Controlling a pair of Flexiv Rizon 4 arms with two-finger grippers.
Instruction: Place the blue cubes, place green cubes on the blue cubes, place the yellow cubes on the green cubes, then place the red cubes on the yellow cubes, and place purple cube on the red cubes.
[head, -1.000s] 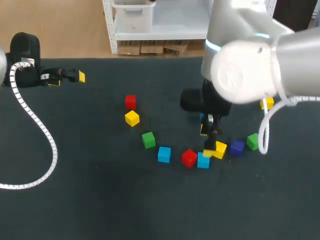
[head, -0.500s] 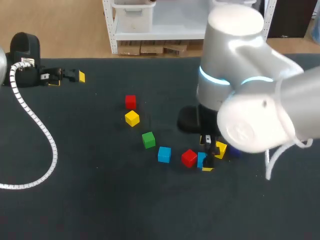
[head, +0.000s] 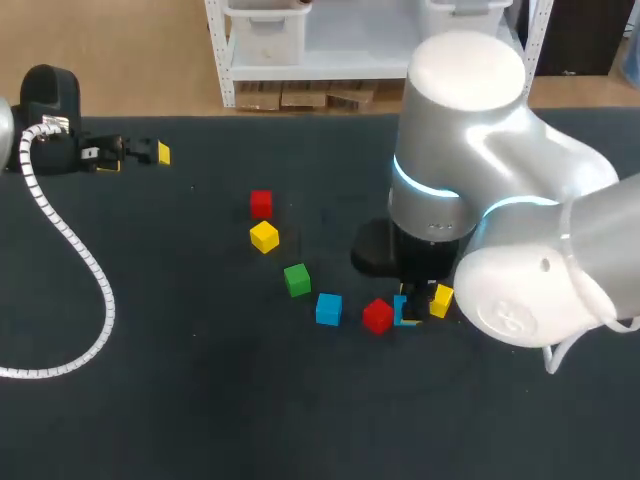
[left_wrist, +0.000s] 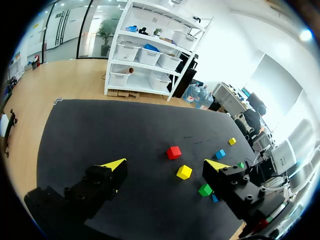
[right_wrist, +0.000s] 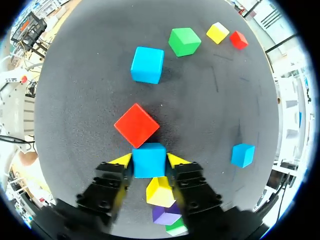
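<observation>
My right gripper (right_wrist: 149, 161) is down at the table, its yellow tips pressed against two opposite sides of a blue cube (right_wrist: 149, 159). That cube touches a red cube (right_wrist: 136, 125) just ahead of it. Under the gripper lie a yellow cube (right_wrist: 160, 191) and a purple cube (right_wrist: 166, 215). In the head view the right gripper (head: 408, 308) sits over this blue cube (head: 404, 314), between a red cube (head: 377, 316) and a yellow cube (head: 441, 300). My left gripper (head: 136, 158) rests open at the far left with nothing in it.
Left of the cluster lie a second blue cube (head: 328, 309), a green cube (head: 297, 280), a yellow cube (head: 264, 237) and a red cube (head: 261, 203). Another blue cube (right_wrist: 243, 155) lies off to one side of the right gripper. My right arm hides the table's right part.
My right arm has swung lower over the cluster, and its fingers have closed in from wide open onto the blue cube. The left arm has stayed put.
</observation>
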